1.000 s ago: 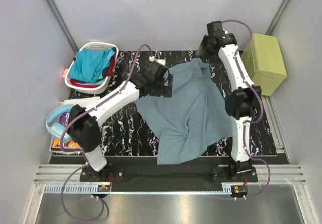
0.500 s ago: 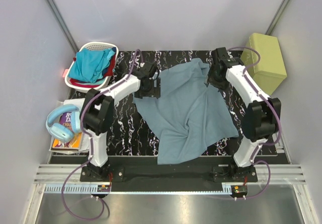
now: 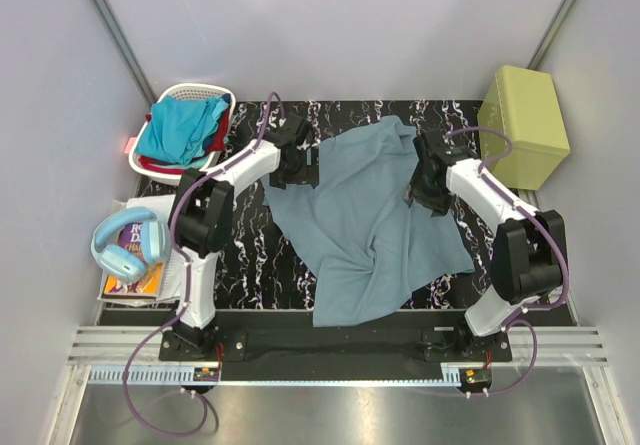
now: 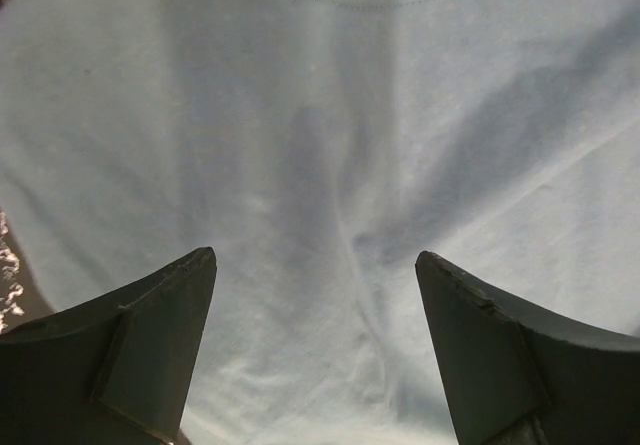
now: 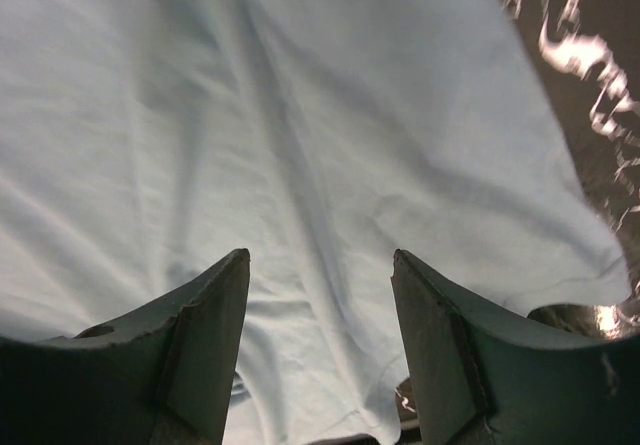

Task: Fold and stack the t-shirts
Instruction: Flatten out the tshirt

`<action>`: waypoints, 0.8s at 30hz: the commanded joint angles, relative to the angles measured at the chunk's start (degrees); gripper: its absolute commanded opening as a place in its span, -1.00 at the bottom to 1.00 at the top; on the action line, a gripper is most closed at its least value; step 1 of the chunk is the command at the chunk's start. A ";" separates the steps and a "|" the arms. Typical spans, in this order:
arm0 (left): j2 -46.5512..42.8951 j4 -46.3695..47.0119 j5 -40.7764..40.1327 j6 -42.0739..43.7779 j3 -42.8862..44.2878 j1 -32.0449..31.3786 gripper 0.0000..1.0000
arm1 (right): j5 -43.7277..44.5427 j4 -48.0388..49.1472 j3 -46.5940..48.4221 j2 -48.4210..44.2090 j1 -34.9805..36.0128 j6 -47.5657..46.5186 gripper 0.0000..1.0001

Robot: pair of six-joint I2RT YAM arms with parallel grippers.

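Top external: red t-shirt mostly hidden under turquoise t-shirt.

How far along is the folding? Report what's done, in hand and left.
Done: nothing folded or stacked. In hand: the grey-blue t-shirt lies spread and wrinkled; the left gripper and right gripper hover open over it, gripping nothing. Left: folding it, plus the turquoise t-shirt and red t-shirt in the basket.
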 commanded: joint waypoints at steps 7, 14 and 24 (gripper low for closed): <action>3.65 0.08 2.92 0.93 2.41 1.65 0.64 | -0.24 2.89 -5.89 0.77 3.81 3.85 0.32; 3.74 0.17 4.24 1.11 1.44 1.65 0.53 | 3.71 3.42 -6.15 4.37 3.72 5.60 0.33; 1.37 0.35 3.44 0.58 -2.51 2.27 0.40 | 2.14 4.91 -5.27 12.02 2.05 10.26 0.27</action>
